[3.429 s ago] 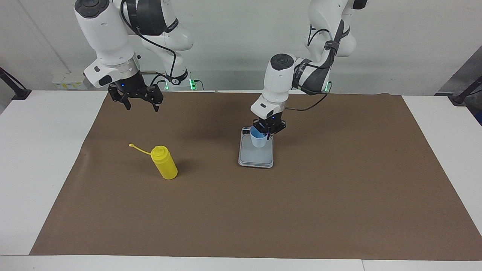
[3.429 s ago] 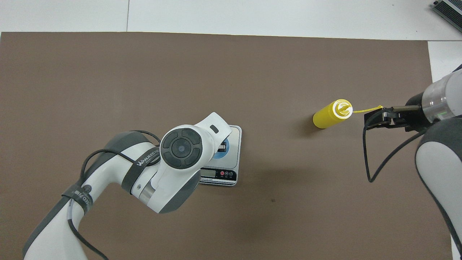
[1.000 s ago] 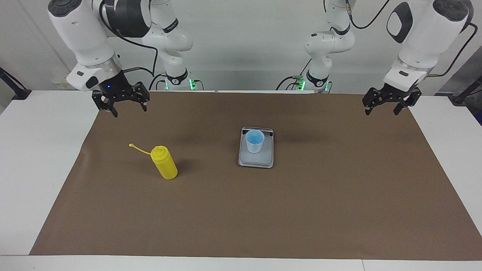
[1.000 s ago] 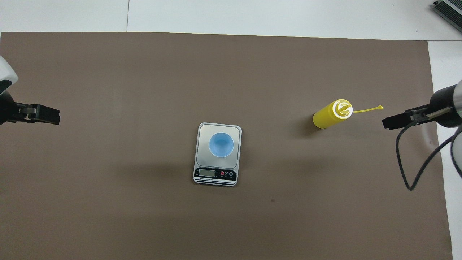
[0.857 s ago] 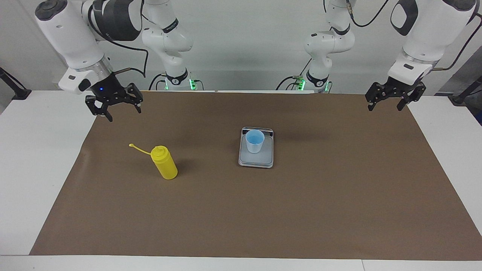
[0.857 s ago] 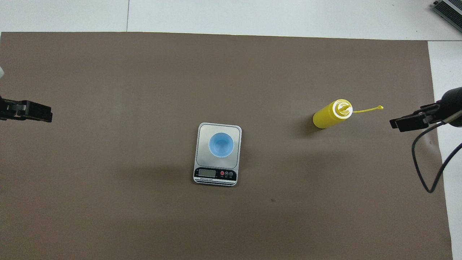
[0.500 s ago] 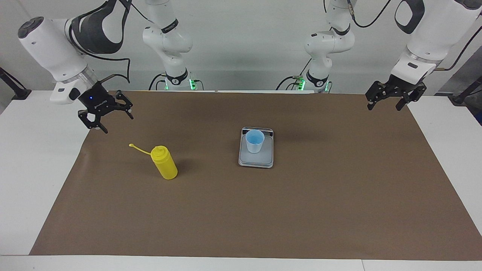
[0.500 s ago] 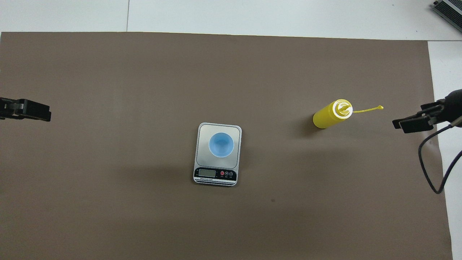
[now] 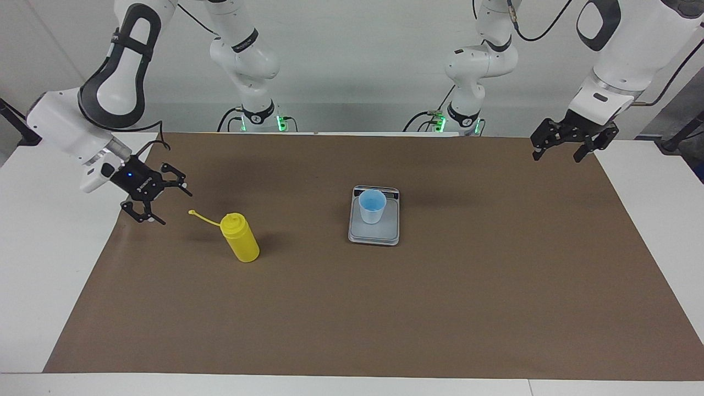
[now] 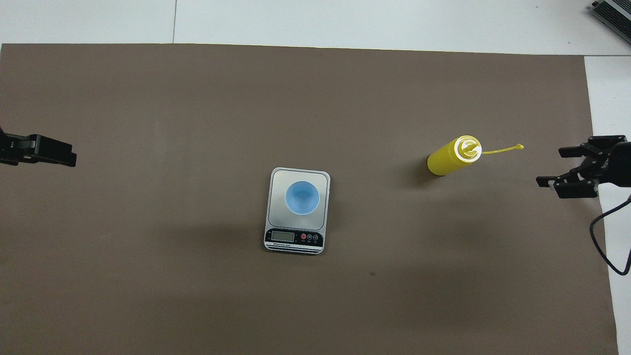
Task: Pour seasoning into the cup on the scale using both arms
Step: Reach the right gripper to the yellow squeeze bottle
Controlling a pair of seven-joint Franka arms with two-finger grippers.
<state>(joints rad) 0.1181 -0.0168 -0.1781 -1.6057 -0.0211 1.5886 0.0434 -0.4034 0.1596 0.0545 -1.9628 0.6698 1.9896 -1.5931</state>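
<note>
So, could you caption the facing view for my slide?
Open right gripper beside upright seasoning bottle; cup on scale; open left gripper waits.

Matt brown paper mat (image 9: 385, 308); glossy yellow plastic bottle (image 9: 240, 238); brushed-metal scale (image 10: 281, 183).

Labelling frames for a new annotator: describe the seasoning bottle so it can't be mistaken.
Start from the brown mat covering the table. Toward the right arm's end of it, apart from the scale and the blue cup on it, stands the seasoning bottle: the only yellow item, a cylinder with a thin cap strap trailing sideways.

bright, even overhead light, both views sharp, soft faint shadows on the brown mat (image 9: 352, 308)
</note>
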